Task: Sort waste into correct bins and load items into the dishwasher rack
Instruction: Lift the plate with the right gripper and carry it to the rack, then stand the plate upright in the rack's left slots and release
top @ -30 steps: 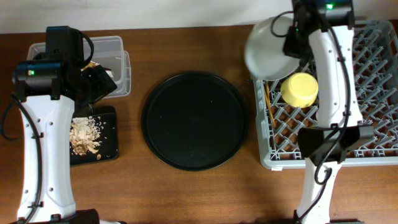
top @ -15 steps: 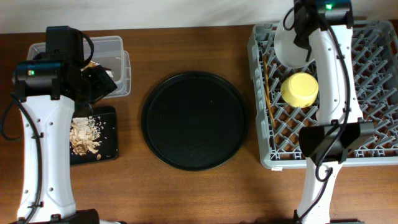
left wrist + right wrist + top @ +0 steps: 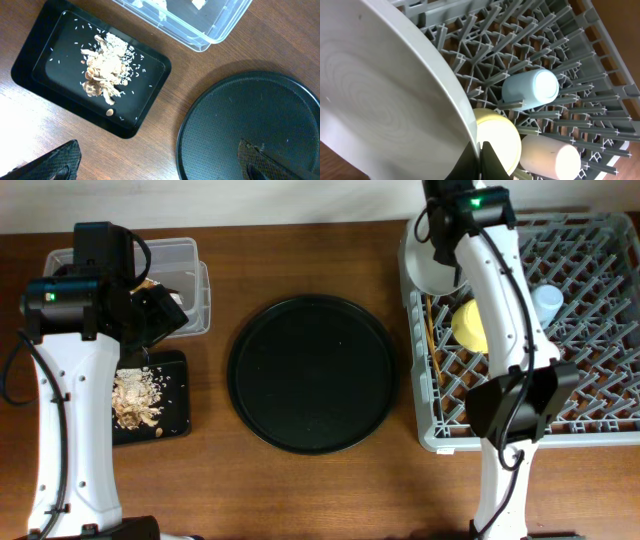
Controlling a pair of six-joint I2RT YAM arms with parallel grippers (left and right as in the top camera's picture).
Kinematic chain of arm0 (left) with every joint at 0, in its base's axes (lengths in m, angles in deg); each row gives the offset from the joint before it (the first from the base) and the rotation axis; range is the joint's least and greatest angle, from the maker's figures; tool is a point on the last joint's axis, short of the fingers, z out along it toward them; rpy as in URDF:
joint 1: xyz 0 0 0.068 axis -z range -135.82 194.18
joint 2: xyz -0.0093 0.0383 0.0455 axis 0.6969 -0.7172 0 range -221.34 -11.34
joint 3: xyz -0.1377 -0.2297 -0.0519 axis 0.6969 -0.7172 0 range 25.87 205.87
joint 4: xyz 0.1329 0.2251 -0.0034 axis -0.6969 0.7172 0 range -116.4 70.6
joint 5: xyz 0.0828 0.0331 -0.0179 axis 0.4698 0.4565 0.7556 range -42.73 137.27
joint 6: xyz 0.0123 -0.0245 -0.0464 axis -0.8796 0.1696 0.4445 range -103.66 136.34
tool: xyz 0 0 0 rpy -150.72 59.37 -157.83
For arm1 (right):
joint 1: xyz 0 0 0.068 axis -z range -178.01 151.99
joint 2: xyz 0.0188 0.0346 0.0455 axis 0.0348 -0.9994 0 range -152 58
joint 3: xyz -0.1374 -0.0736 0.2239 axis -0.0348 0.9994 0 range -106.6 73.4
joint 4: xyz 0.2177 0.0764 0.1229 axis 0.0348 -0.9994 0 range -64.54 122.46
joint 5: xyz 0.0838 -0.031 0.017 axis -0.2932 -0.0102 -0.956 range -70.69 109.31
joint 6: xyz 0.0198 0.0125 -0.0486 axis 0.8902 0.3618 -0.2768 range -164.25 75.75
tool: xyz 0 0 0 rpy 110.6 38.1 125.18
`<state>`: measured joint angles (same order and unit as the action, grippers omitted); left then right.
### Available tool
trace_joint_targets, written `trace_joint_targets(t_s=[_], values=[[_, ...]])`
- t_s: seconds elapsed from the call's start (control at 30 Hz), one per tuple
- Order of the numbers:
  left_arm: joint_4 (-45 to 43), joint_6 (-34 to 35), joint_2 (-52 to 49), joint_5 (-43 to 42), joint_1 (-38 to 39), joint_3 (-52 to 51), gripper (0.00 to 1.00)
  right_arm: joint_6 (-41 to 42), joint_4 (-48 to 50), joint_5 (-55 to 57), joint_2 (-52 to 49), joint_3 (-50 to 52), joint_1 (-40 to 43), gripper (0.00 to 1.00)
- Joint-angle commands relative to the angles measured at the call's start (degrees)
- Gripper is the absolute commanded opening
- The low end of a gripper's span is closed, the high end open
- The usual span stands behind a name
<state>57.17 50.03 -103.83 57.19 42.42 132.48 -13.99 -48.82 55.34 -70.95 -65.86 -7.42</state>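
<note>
Plate: the pale grey round plate (image 3: 425,265) was at the far left corner of the dishwasher rack (image 3: 590,440), over its left wall.
Plate attitude: it was tipped steeply up on edge, not flat. From above it showed as a narrowed oval, with its long axis running roughly along the rack's left wall. Whether its lower edge sat between the pegs could not be told.
Right fingers: the right gripper (image 3: 479,157) was pressed together on the plate's rim, pinching it. The plate's face filled the left half of the wrist view.
Left fingers: the left gripper (image 3: 157,162) was spread wide and held nothing. It hung above the tabletop (image 3: 300,490), its fingers (image 3: 57,160) touching no object.
In the rack: the yellow bowl (image 3: 465,325) lay just beside the plate's edge. The small light-blue cup (image 3: 532,90) lay on its side among the pegs, and a pale pink cup (image 3: 550,157) lay beside the bowl. The thin wooden chopsticks (image 3: 431,330) lay lengthwise near the left wall.
In the way: the bowl and chopsticks crowded the space right by the plate.
Left side: food scraps (image 3: 105,67) lay in the shallow black rectangular tray (image 3: 30,65), and the clear tub (image 3: 185,255) was behind it.
Centre: the large round black tray (image 3: 313,373) sat between the bins and the rack.
</note>
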Motion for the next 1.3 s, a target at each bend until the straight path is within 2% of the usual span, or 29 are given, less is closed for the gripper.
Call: trace_joint_targets(t_s=[0.0,0.13,0.47,0.67,0.77,0.8,0.93,1.03,1.1,1.13,1.17,1.2,1.23,1.27], values=[[0.07,0.15,-0.39,0.44,-0.28,0.04,0.99,1.11,0.13,4.96,0.09,0.15,0.09,0.04],[0.07,0.15,-0.39,0.44,-0.28,0.04,0.99,1.05,0.09,8.74,0.09,0.15,0.09,0.04],[0.07,0.15,-0.39,0.44,-0.28,0.04,0.99,0.68,2.32,8.52,-1.49,5.9,-0.02,0.04],[0.07,0.15,-0.39,0.44,-0.28,0.04,0.99,0.22,2.19,7.52,-0.28,6.05,-0.39,0.06],[0.07,0.15,-0.39,0.44,-0.28,0.04,0.99,0.22,1.75,5.49,2.27,5.79,-0.44,0.23],[0.07,0.15,-0.39,0.44,-0.28,0.04,0.99,0.22,1.4,4.26,3.13,5.25,-0.44,0.24],[0.07,0.15,-0.39,0.44,-0.28,0.04,0.99,-1.79,0.98,-4.44,8.39,2.38,-0.42,0.39],[0.07,0.15,-0.39,0.44,-0.28,0.04,0.99,-3.54,1.01,-12.44,13.88,0.0,-0.26,0.75],[0.07,0.15,-0.39,0.44,-0.28,0.04,0.99,-3.87,1.11,-13.51,17.33,-0.59,-0.26,0.92],[0.07,0.15,-0.39,0.44,-0.28,0.04,0.99,-3.87,1.18,-12.87,18.86,-0.59,0.07,0.91],[0.07,0.15,-0.39,0.44,-0.28,0.04,0.99,-3.87,1.22,-12.66,19.71,-0.59,0.74,0.85],[0.07,0.15,-0.39,0.44,-0.28,0.04,0.99,-3.87,1.18,-12.72,19.96,-0.59,1.99,0.73],[0.07,0.15,-0.39,0.44,-0.28,0.04,0.99,-3.85,1.11,-13.11,19.93,-0.57,3.39,0.53],[0.04,0.15,-0.39,0.44,-0.28,0.04,0.99,-3.85,0.94,-14.34,19.56,-0.52,5.14,0.42]])
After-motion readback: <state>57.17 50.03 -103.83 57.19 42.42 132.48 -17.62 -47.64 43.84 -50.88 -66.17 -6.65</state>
